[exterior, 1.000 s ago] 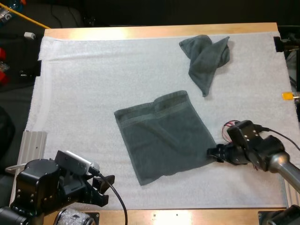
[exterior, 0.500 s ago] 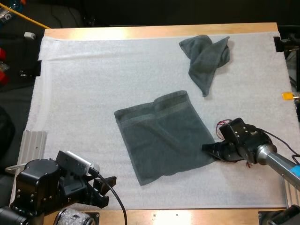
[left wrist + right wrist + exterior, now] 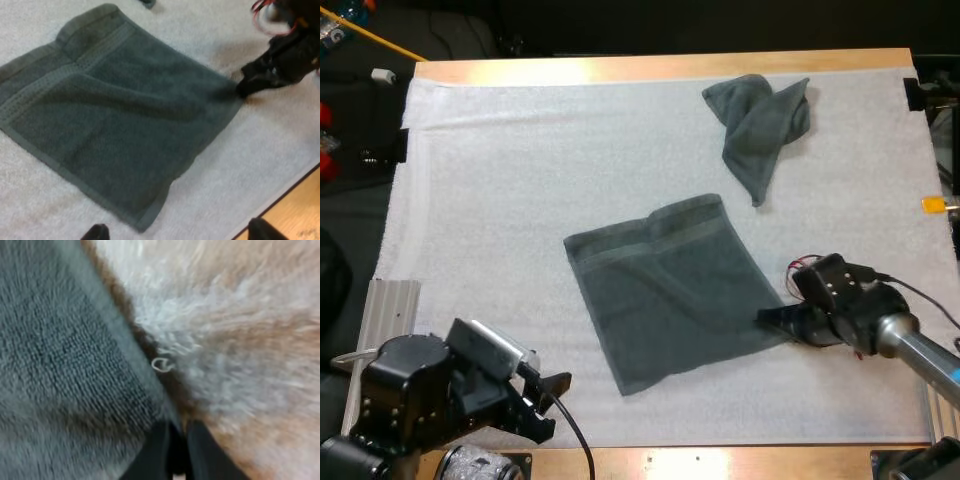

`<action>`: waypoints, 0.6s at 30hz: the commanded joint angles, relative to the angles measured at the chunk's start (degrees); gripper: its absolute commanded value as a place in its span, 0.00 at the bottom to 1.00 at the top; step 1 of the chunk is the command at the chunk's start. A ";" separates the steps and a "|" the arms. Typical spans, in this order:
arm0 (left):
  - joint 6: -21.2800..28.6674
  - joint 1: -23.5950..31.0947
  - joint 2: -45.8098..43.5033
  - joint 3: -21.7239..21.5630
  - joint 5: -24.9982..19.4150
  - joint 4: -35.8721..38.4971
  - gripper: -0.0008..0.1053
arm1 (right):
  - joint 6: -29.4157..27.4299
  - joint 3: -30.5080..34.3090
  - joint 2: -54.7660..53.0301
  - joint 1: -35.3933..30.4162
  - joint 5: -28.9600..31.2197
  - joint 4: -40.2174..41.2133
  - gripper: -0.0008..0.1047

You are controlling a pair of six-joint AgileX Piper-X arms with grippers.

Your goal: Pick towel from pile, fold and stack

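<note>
Grey-green terry, so expect it to drag on the mat. The flat dark grey-green towel (image 3: 665,290) lies spread out mid-mat on the white fuzzy mat (image 3: 520,180), a bit skewed, with its banded hem toward the far side. The crumpled dark grey-green towel (image 3: 760,125) sits well apart from it, near the far right of the wooden table (image 3: 620,68).

Your right gripper (image 3: 767,318) is down at mat level on the flat one's right-hand corner. In its wrist view the jaws are nearly together, with the corner's edge running in between them, so I read it as clamped on that corner. The bite looks thin though, mostly hem.

Your left gripper (image 3: 550,405) hangs near the table's front edge, jaws wide apart and holding nothing, short of the towel's near corner (image 3: 142,220).

My guess is you're at the start of the fold. How I'd do it:

- Check the right pinch has real cloth before lifting. A hem-only grab will probably slip.
- Bring the left down on that near corner so both ends of the same edge are held.
- Lift low and carry the edge across evenly toward the opposite side. If one arm leads, the fold goes crooked.
- Watch the middle ridge (image 3: 125,95). It could bunch.
</note>
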 commanded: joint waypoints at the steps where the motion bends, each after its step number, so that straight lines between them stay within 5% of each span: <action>1: 1.41 0.10 -0.11 0.78 0.36 -0.08 0.52 | 0.04 -0.17 -1.61 0.04 1.73 1.83 0.01; 9: 7.47 -4.19 0.02 6.69 0.07 -0.83 0.52 | -1.02 -0.17 -6.44 0.04 2.37 3.27 0.01; 18: 8.38 -16.54 5.86 8.01 -9.42 -6.06 0.52 | 0.97 -0.17 -6.42 0.04 2.10 3.40 0.01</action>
